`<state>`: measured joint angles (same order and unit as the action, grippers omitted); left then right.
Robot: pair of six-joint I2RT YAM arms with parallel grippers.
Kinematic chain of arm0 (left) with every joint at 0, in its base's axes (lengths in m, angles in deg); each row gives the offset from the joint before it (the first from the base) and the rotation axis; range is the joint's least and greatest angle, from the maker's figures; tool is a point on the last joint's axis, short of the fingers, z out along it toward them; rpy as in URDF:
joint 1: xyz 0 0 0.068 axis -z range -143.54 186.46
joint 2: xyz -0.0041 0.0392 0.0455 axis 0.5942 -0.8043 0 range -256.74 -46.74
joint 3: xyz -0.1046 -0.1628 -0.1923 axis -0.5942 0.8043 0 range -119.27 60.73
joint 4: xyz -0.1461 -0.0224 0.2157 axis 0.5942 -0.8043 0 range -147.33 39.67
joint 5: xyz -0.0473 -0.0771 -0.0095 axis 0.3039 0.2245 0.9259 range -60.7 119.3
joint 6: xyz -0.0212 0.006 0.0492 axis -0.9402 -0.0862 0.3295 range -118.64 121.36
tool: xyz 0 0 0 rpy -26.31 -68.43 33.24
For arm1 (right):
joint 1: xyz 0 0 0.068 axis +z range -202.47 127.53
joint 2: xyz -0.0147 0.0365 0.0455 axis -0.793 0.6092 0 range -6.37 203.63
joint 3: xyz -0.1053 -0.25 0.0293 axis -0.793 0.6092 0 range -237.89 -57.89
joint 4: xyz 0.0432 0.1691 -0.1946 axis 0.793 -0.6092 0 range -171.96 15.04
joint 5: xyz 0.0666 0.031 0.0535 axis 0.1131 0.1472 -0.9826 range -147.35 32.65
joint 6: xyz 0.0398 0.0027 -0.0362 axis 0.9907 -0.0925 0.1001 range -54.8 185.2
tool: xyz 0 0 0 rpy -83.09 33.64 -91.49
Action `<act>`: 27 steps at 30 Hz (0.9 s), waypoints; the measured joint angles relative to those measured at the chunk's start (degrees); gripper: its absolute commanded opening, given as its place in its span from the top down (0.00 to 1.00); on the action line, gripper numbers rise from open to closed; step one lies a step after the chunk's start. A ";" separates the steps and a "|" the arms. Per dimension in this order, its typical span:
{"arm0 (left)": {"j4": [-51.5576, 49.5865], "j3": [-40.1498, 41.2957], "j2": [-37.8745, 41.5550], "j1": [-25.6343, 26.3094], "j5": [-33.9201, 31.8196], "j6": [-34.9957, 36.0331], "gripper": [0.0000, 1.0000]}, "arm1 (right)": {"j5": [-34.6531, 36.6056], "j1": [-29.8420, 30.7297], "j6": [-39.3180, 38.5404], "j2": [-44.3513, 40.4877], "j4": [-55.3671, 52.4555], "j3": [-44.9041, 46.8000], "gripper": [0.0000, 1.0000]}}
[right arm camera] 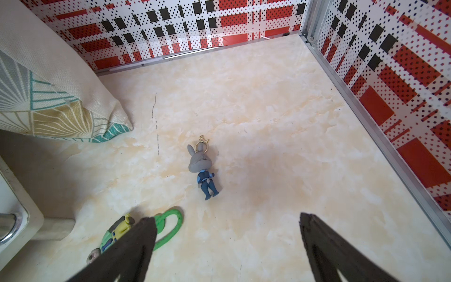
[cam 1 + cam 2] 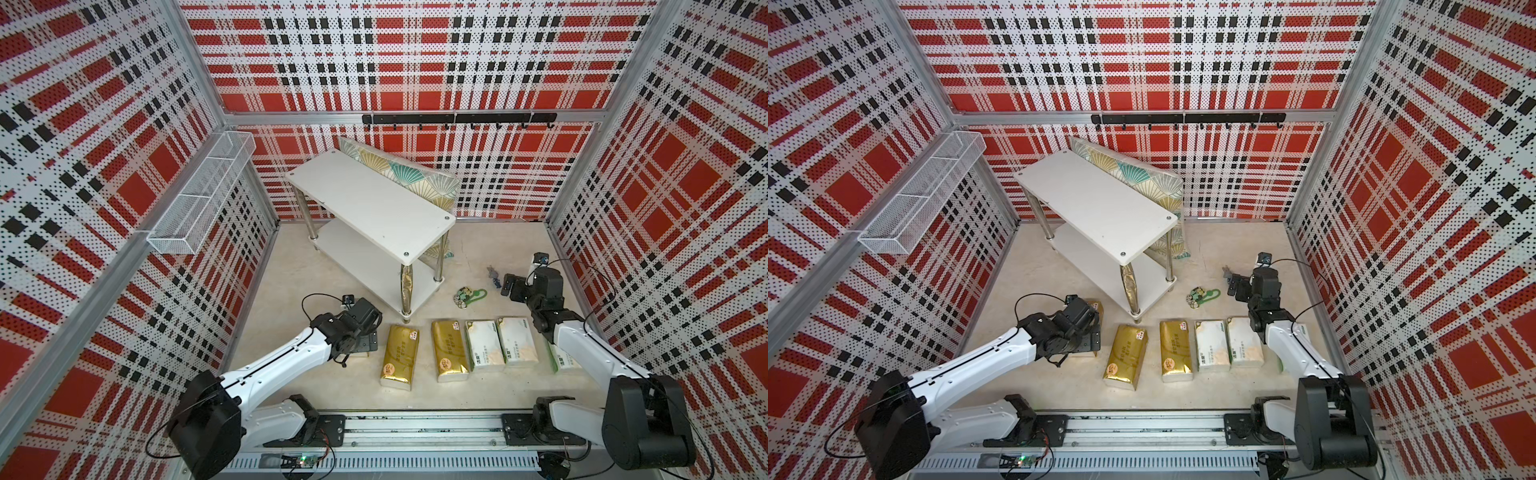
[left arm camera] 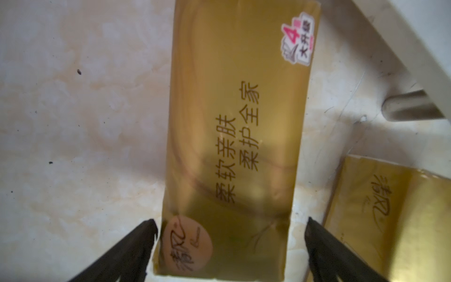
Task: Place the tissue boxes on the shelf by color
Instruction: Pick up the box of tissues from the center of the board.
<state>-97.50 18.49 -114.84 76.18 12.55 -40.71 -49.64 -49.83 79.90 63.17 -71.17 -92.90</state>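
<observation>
Six packs lie in a row on the tabletop (image 2: 299, 270), on the robot's side of the shelf (image 2: 370, 203). At the row's left end the left fingers (image 3: 136, 249) stand wide open, one on each side of the near end of a gold pack (image 3: 231, 134), just beside its edges and not pressing it. Next come a second gold pack (image 2: 400, 357), slightly askew, and a third gold pack (image 2: 451, 351). After them two white packs (image 2: 484, 350) lie side by side and touching, and a last white pack (image 2: 561, 361) is mostly hidden under the right arm. The right fingers (image 1: 131, 246) are spread wide and hold nothing, above bare tabletop near a green keychain (image 1: 170, 227) and a rabbit keychain (image 1: 203, 171). A cushion (image 2: 407, 174) leans behind the shelf.
</observation>
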 measured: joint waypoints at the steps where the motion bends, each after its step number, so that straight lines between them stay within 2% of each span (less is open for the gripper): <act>1: -0.04 0.00 -0.09 0.02 0.00 -0.09 0.01 | 0.00 0.00 0.00 0.00 0.11 0.00 0.00; 27: 2.78 0.00 -7.54 -0.44 0.94 1.14 0.01 | 0.00 0.52 -0.02 0.00 0.81 0.00 0.00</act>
<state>-94.73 18.49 -122.38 75.75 13.49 -39.57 -49.64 -49.31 79.88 63.17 -70.36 -92.90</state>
